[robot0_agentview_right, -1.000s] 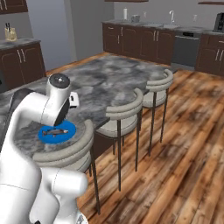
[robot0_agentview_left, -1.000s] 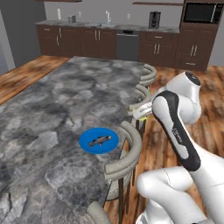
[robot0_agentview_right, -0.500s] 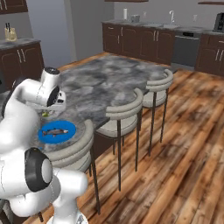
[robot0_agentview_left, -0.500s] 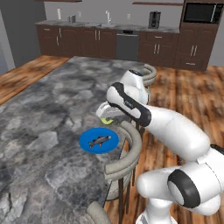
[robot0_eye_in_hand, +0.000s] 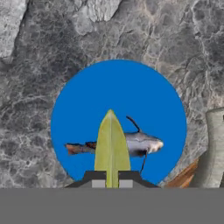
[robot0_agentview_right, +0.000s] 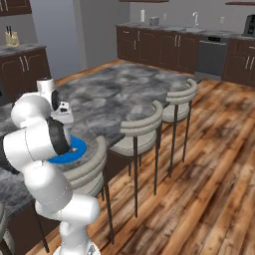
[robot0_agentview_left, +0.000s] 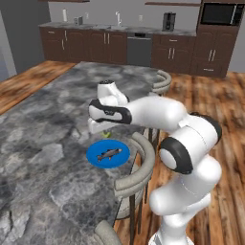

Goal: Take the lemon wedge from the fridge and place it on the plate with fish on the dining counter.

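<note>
We've swung the arm over from the stool side, so the gripper (robot0_eye_in_hand: pixel 111 183) now hangs above the plate (robot0_eye_in_hand: pixel 87 96) on the counter (robot0_agentview_left: pixel 43 158), clenched on the wedge (robot0_eye_in_hand: pixel 112 148). It looks lined up over the fish (robot0_eye_in_hand: pixel 140 143), height hard to judge. Letting go is probably next.

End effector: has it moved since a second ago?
Yes. In the left base view the end effector, shut on the lemon wedge, swung from beside the stool left to above the plate.
</note>
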Motion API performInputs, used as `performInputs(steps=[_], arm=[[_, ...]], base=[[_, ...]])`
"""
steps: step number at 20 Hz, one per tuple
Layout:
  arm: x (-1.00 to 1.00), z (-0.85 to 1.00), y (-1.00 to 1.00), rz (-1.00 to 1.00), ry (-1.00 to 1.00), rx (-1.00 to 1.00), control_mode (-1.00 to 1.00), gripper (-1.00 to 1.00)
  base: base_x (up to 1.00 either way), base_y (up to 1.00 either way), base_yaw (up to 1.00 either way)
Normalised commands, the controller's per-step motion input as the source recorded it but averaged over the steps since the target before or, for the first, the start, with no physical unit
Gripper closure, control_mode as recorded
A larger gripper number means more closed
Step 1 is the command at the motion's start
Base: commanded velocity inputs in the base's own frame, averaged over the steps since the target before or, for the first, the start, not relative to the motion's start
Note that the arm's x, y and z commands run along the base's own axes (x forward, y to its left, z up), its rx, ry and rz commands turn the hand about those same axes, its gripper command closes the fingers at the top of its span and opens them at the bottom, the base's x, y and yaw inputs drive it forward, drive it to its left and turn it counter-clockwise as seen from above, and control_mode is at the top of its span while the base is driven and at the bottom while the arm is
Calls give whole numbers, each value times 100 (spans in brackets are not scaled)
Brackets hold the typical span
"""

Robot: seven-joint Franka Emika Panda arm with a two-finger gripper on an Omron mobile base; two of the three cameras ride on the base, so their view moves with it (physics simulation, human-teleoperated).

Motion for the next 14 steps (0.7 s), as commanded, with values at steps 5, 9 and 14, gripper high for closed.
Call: performInputs(steps=[5,9,14], arm=[[100,-54,2,-7,0,-9,-100,100],[58,-28,5,-3,1,1,-100,100],[0,-32,0,1,7,8,-100,100]], base=[[0,0,0],[0,0,0],[0,0,0]])
